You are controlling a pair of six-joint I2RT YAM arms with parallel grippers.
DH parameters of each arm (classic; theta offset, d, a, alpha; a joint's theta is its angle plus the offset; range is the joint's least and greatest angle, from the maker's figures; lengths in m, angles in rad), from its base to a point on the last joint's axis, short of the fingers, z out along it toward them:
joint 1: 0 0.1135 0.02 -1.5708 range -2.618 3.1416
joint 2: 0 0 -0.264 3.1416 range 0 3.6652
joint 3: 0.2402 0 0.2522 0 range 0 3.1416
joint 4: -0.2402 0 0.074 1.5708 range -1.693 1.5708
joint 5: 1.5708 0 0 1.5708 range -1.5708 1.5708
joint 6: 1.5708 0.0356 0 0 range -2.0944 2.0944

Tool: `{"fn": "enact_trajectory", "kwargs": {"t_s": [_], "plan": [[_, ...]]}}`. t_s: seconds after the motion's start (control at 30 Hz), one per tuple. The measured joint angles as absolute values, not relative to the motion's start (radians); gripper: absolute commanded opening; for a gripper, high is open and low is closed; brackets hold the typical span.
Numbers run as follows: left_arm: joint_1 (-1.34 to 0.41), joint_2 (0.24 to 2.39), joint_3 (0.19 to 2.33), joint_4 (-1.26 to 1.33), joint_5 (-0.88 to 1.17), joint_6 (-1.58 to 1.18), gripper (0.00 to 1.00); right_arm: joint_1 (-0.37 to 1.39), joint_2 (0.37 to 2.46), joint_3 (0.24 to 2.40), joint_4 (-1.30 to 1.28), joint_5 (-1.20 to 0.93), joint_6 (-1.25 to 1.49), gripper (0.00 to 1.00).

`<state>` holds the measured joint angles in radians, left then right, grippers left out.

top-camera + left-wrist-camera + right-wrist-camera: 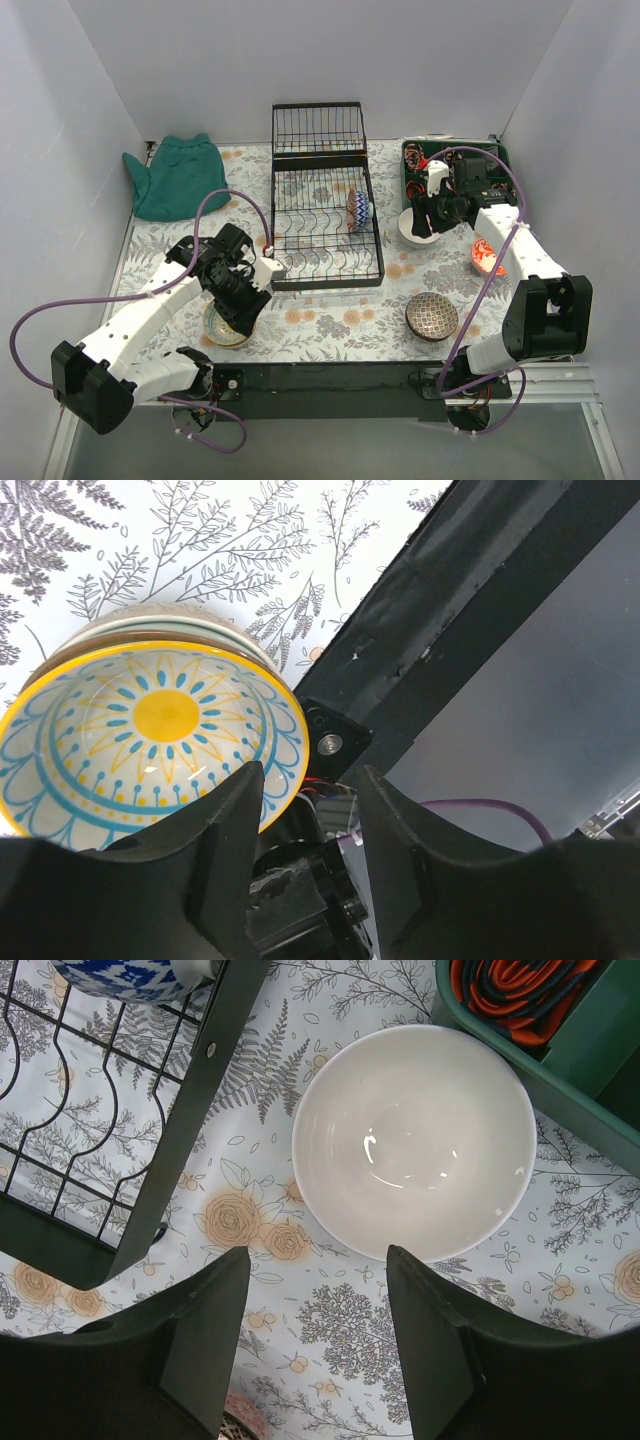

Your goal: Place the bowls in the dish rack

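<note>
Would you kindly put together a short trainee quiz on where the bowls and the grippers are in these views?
1. True or false: the dish rack holds only one bowl, the blue-patterned bowl.
2. Which bowl lies below the open right gripper? A. white bowl B. dark brown bowl C. red-orange bowl
3. Fill in: the stack at the open left gripper is topped by the ____.
Key: 1 true; 2 A; 3 yellow-flowered bowl.
</note>
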<state>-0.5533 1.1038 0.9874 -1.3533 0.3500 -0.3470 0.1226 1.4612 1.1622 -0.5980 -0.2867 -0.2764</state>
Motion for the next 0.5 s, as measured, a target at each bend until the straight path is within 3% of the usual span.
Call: {"fn": "enact_trajectory", "kwargs": {"t_s": [0.5], "plan": [[-0.564, 1.174, 0.902, -1.293, 0.348, -0.351, 0.54, 0.123, 1.461, 1.162, -0.595, -0.286, -0.276, 0.65]]}}
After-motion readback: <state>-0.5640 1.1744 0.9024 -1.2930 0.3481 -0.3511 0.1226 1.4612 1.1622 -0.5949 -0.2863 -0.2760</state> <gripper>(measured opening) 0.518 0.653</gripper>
